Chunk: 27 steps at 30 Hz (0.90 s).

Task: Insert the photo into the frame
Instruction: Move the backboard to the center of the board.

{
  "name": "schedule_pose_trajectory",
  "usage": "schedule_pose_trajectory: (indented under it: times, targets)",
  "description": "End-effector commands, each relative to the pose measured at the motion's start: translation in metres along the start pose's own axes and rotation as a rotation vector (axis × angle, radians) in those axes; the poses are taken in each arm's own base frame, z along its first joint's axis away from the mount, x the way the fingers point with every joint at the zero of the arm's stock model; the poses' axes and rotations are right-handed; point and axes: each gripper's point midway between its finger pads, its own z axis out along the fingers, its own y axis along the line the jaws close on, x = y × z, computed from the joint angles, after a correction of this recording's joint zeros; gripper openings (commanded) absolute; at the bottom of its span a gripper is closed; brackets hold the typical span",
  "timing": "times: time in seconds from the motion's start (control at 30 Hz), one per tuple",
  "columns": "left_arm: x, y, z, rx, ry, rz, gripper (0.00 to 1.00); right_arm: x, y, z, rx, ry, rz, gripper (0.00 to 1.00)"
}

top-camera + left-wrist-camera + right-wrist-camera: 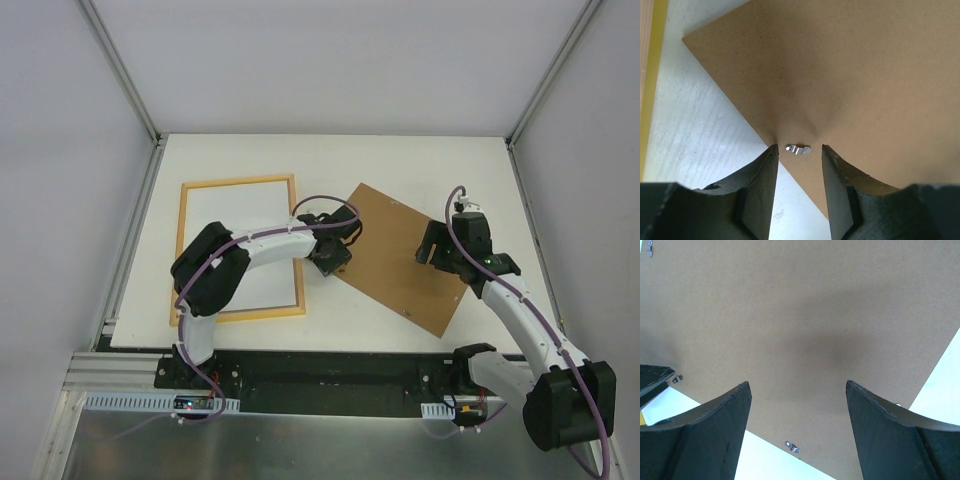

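Observation:
The frame (238,183) lies at the left of the table with its wood-coloured back up. A plain white sheet (240,225), whiter than the table, fills its opening; it looks like the photo's reverse, and no printed side shows. The brown backing panel (400,255) lies askew to the frame's right. My left gripper (335,255) is open over the panel's left edge; in the left wrist view (799,147) its fingers straddle a small metal tab (798,149). My right gripper (432,248) is open wide and empty above the panel's right part (797,383).
The frame's yellow edge (654,75) shows at the far left of the left wrist view. Another metal tab (792,446) sits on the panel's near edge. White enclosure walls ring the table (330,160). The table's near edge runs just in front of the arm bases.

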Motion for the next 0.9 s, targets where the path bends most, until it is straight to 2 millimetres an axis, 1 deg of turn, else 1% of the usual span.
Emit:
schedule_pose_trajectory:
  times: [0.0, 0.1, 0.23, 0.37, 0.47, 0.57, 0.67, 0.77, 0.87]
  targets:
    - [-0.005, -0.006, 0.005, -0.019, -0.032, -0.125, 0.38, -0.002, 0.004, -0.005, -0.021, -0.019, -0.009, 0.78]
    - [-0.005, -0.002, 0.010, -0.034, -0.036, -0.138, 0.35, -0.004, 0.006, -0.005, -0.032, -0.024, -0.007, 0.78]
    - [-0.002, -0.003, 0.013, -0.039, -0.029, -0.136, 0.30, -0.004, 0.007, -0.004, -0.037, -0.020, -0.002, 0.78]
    - [0.002, -0.003, 0.014, -0.040, -0.027, -0.113, 0.29, -0.004, 0.007, -0.004, -0.036, -0.021, -0.005, 0.78]
    - [0.005, 0.003, 0.015, -0.053, -0.034, -0.078, 0.27, -0.004, 0.007, -0.004, -0.036, -0.019, -0.008, 0.78]
    - [0.006, 0.013, 0.017, -0.085, -0.049, -0.029, 0.26, -0.003, 0.008, -0.003, -0.039, -0.016, -0.004, 0.78]
    - [0.003, 0.023, 0.018, -0.117, -0.071, 0.029, 0.24, -0.005, 0.010, -0.004, -0.049, -0.020, 0.004, 0.78]
    - [-0.008, 0.035, 0.021, -0.154, -0.098, 0.065, 0.24, -0.005, 0.012, -0.003, -0.054, -0.016, 0.005, 0.78]
    - [-0.019, 0.045, 0.029, -0.188, -0.070, 0.088, 0.24, -0.003, 0.011, -0.002, -0.048, -0.008, 0.005, 0.78]
